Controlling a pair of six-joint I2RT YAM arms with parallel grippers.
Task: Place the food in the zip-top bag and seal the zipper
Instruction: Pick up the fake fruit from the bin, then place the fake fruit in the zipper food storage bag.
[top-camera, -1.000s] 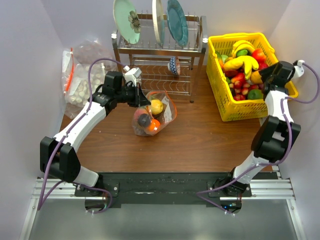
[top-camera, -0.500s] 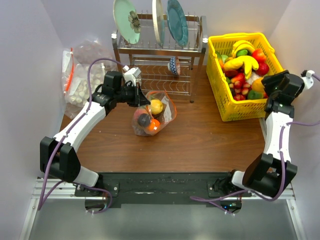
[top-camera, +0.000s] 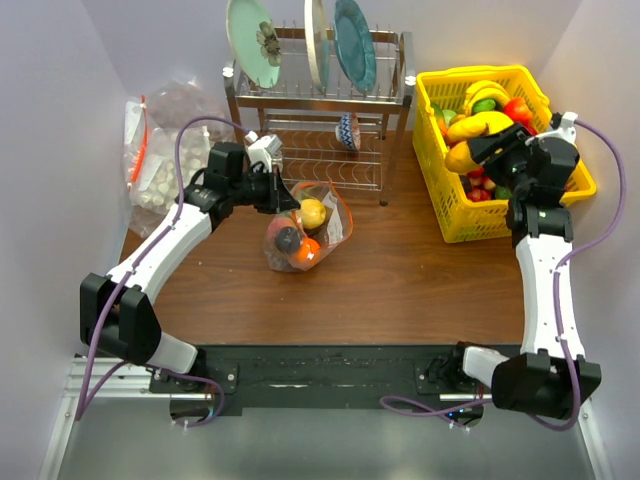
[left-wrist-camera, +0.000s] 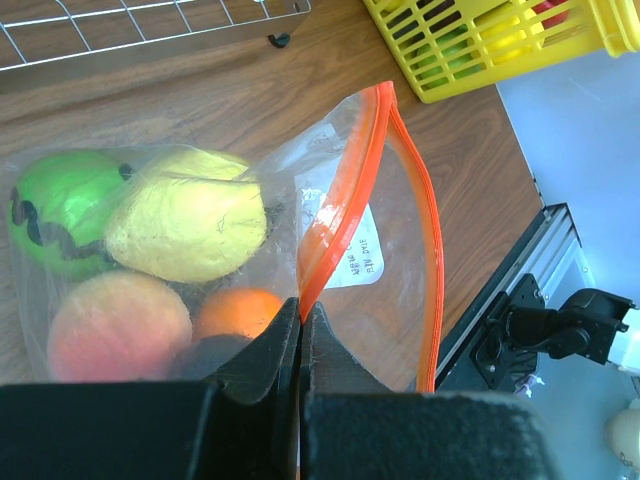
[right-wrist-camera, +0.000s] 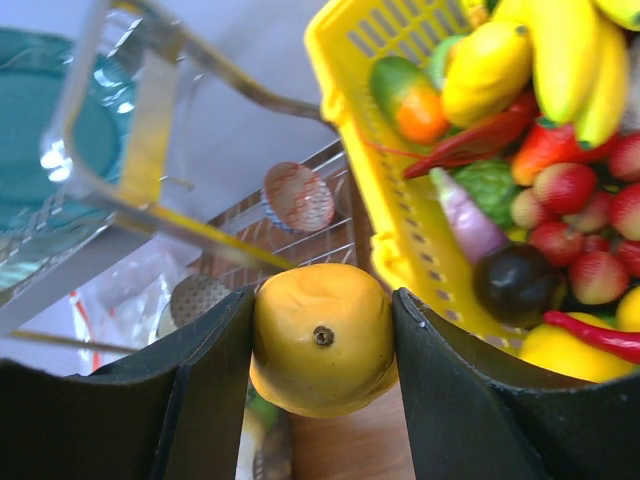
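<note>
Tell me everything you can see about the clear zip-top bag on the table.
The clear, crinkly plastic zip-top bag lies on the brown wooden table before the wire dish rack, bulging with toy fruit: green, yellow, peach-pink, orange. A white label shows through one wall. Its orange-red zip strip gapes open; the left gripper, jaws shut, pinches that strip midway along one side.

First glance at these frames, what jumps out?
The yellow basket heaped with toy fruit, at the far right of the table. At its left edge the right gripper clamps a yellow-orange fruit. Mid-table, the left gripper pinches the orange-red zipper of the zip-top bag, food already inside.
</note>
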